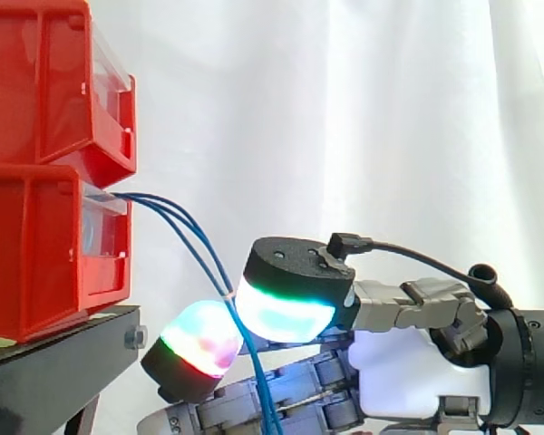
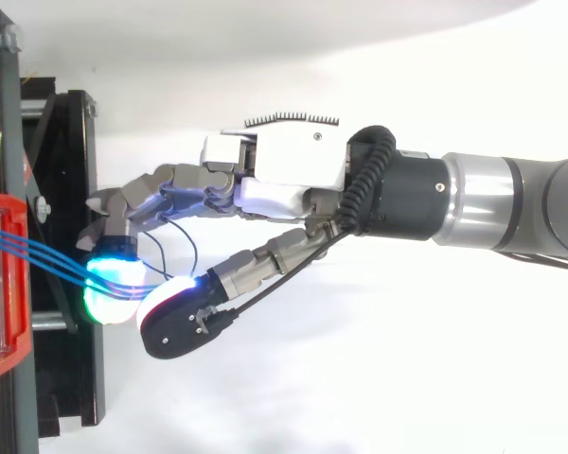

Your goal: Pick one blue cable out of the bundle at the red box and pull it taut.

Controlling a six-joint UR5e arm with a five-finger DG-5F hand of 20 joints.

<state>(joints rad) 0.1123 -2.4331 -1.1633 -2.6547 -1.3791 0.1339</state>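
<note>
- Here, at the left, the red box (image 1: 36, 263) sits on a black stand (image 1: 63, 362).
- Blue cables (image 1: 213, 265) leave its front, sloping down to the right.
- The hand's (image 2: 284, 184) curled fingers (image 1: 286, 304) pinch the blue cables between glowing pads.

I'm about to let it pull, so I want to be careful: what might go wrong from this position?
1. Several blue cables run together between the pads of the hand, so the pull may take the whole bundle, not one strand.
2. The pads are rounded and the cables thin; they might slip through.
3. A hard pull might drag the lower red bin along the black stand.
</note>
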